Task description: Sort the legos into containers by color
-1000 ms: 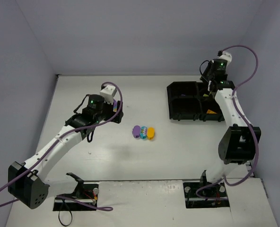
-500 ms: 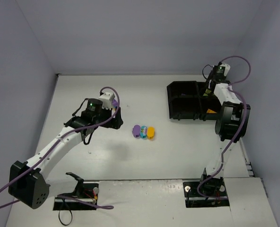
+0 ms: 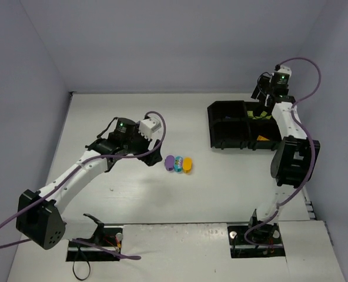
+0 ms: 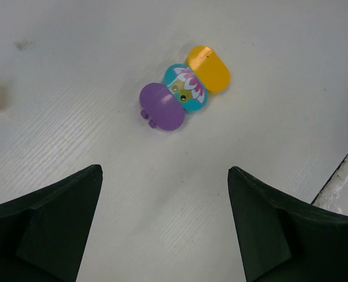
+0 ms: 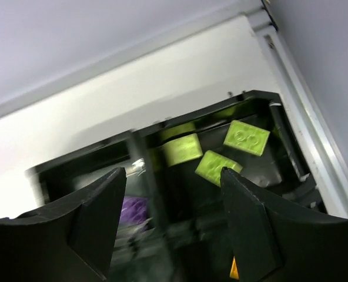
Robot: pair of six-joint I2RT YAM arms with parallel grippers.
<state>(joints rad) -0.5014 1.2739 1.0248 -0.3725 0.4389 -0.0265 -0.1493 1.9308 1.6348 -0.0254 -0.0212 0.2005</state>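
Hovering left fingers [image 4: 50, 223], spread wide; purple-cyan-orange ovals [image 4: 186, 88] touching, in a row

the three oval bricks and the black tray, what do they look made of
The purple brick, cyan brick and orange brick look like smooth moulded plastic: even colour, soft sheen, a printed flower on the cyan one. The black tray seems glossy plastic too, its walls catching highlights in the right wrist view, though that view is blurred.
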